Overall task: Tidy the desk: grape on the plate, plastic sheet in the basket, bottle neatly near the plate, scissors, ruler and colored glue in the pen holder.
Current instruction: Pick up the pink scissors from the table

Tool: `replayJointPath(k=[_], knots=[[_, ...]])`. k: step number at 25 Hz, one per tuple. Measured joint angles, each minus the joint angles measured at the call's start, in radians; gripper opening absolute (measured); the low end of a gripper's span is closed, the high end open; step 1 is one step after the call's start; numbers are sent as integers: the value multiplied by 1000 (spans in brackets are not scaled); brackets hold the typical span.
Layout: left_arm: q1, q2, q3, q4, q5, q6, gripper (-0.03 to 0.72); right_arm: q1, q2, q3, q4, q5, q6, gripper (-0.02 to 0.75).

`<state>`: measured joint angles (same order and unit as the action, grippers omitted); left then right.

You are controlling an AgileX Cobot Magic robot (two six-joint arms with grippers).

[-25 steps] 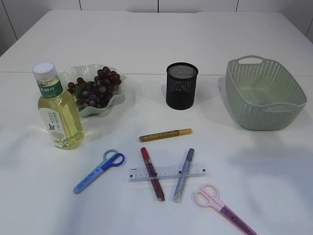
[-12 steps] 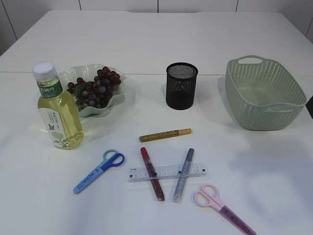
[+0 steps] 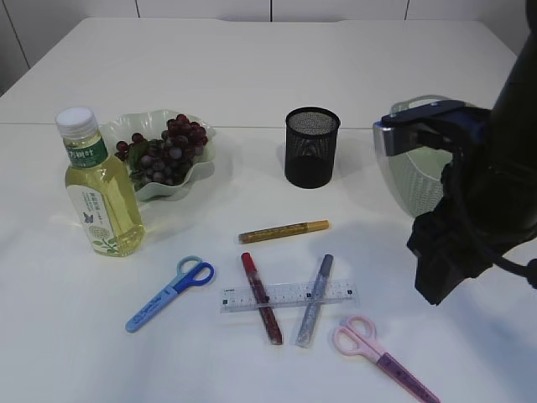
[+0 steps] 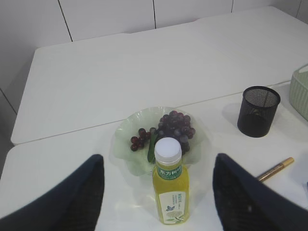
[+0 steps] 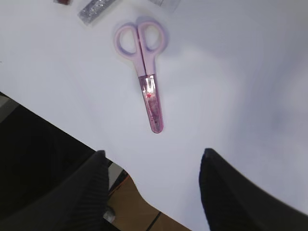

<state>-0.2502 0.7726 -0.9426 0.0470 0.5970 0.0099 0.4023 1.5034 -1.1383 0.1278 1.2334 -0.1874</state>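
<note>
The yellow-green bottle (image 3: 101, 197) stands upright beside the pale green plate (image 3: 197, 168), which holds the grape bunch (image 3: 168, 151). Three glue sticks, gold (image 3: 284, 231), red (image 3: 262, 298) and silver (image 3: 315, 300), lie mid-table, the clear ruler (image 3: 288, 295) across two of them. Blue scissors (image 3: 168, 294) lie left, pink scissors (image 3: 382, 357) right. The black mesh pen holder (image 3: 312, 147) stands empty behind. My left gripper (image 4: 158, 156) hangs open high up, well short of the bottle (image 4: 169, 192). My right gripper (image 5: 153, 154) is open over the table's front edge, short of the pink scissors (image 5: 144, 72). The plastic sheet is out of view.
My right arm (image 3: 478, 193) covers most of the green woven basket (image 3: 411, 180) at the right. The table's front edge and the floor below show in the right wrist view. The far half of the white table lies behind the plate and holder.
My right arm has swung in from the right and now stands in front of the basket. The bottle, glue sticks, ruler and scissors lie where they were.
</note>
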Motion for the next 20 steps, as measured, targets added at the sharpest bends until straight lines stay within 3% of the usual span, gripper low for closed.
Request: replayJointPath(k=[8,20], knots=[[0,0,0,-2,0,2,511,19,39,48,-72,-138,20,471],[0,0,0,-16,2,2,497,60,153,111,-70,-258,16,471]])
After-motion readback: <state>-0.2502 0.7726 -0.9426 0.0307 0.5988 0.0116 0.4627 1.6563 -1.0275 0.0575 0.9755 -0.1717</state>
